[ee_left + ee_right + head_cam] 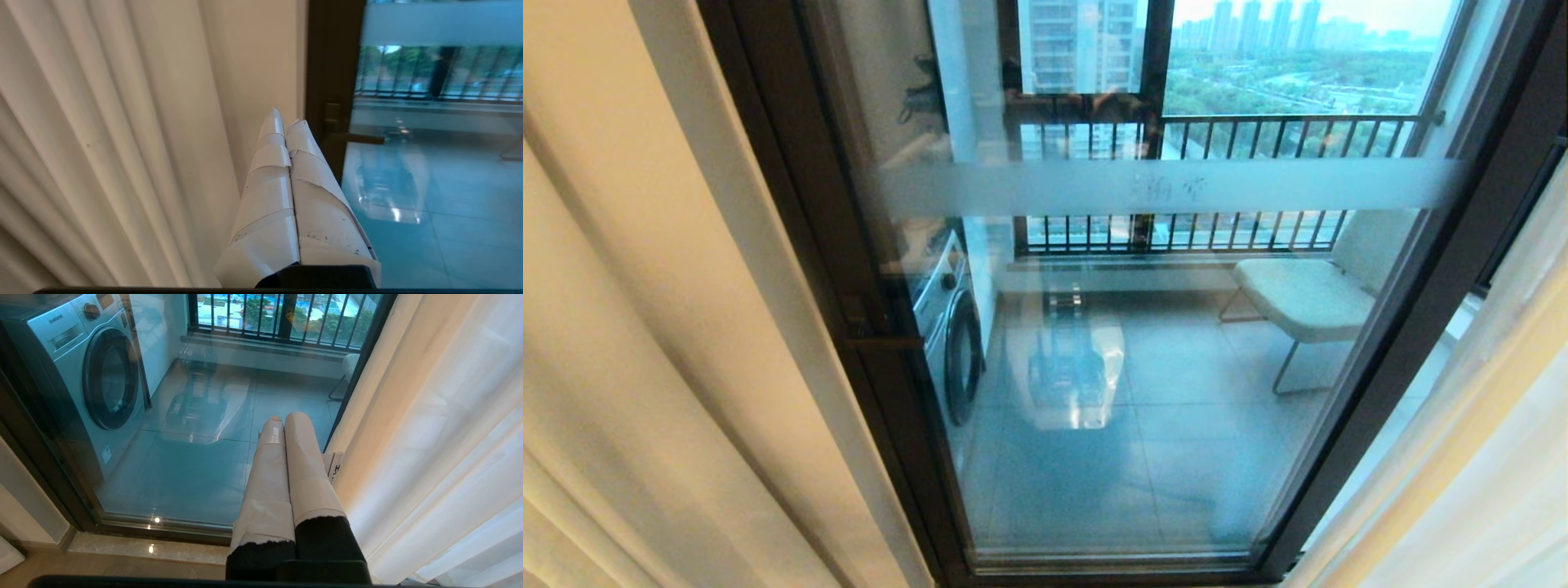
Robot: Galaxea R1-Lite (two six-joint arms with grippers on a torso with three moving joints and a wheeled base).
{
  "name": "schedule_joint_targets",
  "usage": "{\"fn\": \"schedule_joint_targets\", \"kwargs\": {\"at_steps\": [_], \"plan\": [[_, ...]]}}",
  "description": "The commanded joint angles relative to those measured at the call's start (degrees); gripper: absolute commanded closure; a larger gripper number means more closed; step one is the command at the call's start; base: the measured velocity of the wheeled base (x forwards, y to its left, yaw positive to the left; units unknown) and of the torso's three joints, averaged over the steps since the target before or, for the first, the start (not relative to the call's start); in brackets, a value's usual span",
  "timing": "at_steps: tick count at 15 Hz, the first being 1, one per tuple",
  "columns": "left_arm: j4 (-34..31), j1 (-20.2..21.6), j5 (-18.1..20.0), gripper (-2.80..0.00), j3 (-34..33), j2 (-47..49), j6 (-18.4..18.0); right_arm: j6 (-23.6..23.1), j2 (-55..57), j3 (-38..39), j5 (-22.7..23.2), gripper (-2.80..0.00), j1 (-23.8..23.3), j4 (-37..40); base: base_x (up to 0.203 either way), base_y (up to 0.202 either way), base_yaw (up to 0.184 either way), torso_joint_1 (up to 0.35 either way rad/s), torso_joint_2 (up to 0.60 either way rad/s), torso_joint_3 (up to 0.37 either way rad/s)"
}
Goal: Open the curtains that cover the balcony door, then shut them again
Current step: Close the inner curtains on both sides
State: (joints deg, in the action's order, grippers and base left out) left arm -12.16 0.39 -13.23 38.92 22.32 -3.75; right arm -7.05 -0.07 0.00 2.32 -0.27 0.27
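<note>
Cream curtains [645, 343] hang nearest us on the left, drawn aside, leaving the balcony door [1143, 327] uncovered. Our left pincer [286, 118], closed and empty, points between the drape's inner edge and the dark door frame, folds running vertically just beside it. Our right pincer [286, 418], closed, sits beside the sheer curtain [441, 437].

The curtains [645, 327] were matt, pleated cream cloth. The balcony door [1111, 367] was glossy, reflective glass in dark metal, and the fingers [278, 192] were wrapped in smooth white tape.
</note>
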Motion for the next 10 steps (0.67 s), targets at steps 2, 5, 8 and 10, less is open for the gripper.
{"fn": "schedule_joint_targets", "kwargs": {"at_steps": [2, 5, 8, 10], "plan": [[-0.06, 2.06, -4.11, 0.0, 8.49, 15.8, 1.26, -0.07, 0.07, 0.0, 0.06, 0.0, 0.0, 0.0, 0.0, 0.0, 0.0, 0.0, 0.0, 0.0], [0.84, 9.95, -5.69, 0.0, 15.9, 23.39, 2.78, -0.07, 0.07, 0.0, 0.06, 0.0, 0.0, 0.0, 0.0, 0.0, 0.0, 0.0, 0.0, 0.0], [1.34, 20.61, -5.97, 0.0, 20.48, 28.26, 3.85, -0.07, 0.07, 0.0, -0.02, 0.0, 0.0, 0.0, 0.0, 0.0, 0.0, 0.0, 0.0, 0.0], [1.48, 26.85, -5.92, 0.0, 25.97, 32.91, 5.26, -0.07, 0.07, 0.0, -0.03, 0.0, 0.0, 0.0, 0.0, 0.0, 0.0, 0.0, 0.0, 0.0]]}}
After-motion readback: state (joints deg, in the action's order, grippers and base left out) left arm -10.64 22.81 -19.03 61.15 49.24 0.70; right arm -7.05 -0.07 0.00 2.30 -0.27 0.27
